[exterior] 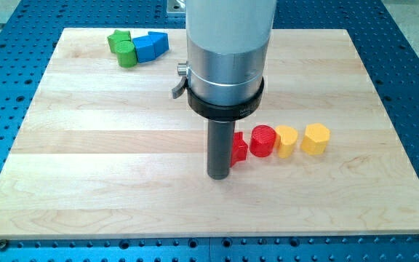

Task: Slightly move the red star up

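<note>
Mid-approach, by the look of it, with the push itself not yet begun; tip (218, 177) planted on the counter (108, 182) just left of the red star (238, 148), at the star's near-left corner, so close that contact cannot be ruled in or out. No hand on this arm, only the dark rod under the broad metal housing, hence nothing to be apart, together or clamped.

Red star partly hidden behind the rod, lying near the counter's middle, a little to the right; first in a row running rightward: red cylinder (263, 140) just beside it, perhaps touching; then a yellow block (286, 141) of rounded shape, close against the cylinder; then a yellow hexagon (315, 138), slightly apart.

Far left corner: a green block (118, 38), a green cylinder (126, 54) and two blue blocks (150, 46), bunched together, well apart from the work.

Next move, as judged: a small shift rightward to sit squarely on the near side of the star, then a short push toward the far edge; from the present corner position, risk of turning the star or nudging it sideways into the red cylinder; stroke brief, since only a slight move is asked.
</note>
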`<state>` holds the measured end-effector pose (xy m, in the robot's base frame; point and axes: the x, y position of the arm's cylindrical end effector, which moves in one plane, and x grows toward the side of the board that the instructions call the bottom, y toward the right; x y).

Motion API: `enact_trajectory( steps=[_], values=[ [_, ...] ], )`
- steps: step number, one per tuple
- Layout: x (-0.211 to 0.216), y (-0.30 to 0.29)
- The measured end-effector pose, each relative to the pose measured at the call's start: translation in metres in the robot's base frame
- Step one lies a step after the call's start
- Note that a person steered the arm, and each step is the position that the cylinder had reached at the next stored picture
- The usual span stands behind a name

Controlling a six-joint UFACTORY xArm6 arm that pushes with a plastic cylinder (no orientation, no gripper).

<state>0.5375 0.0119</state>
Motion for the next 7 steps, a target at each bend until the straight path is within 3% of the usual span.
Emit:
enact_trajectory(
  steps=[3, 4, 5, 6, 7],
  values=[
    [-0.030, -0.033],
    [0.039, -0.070],
    [0.071, -0.077],
    [0.056, -0.121],
    [0.052, -0.123]
  ],
)
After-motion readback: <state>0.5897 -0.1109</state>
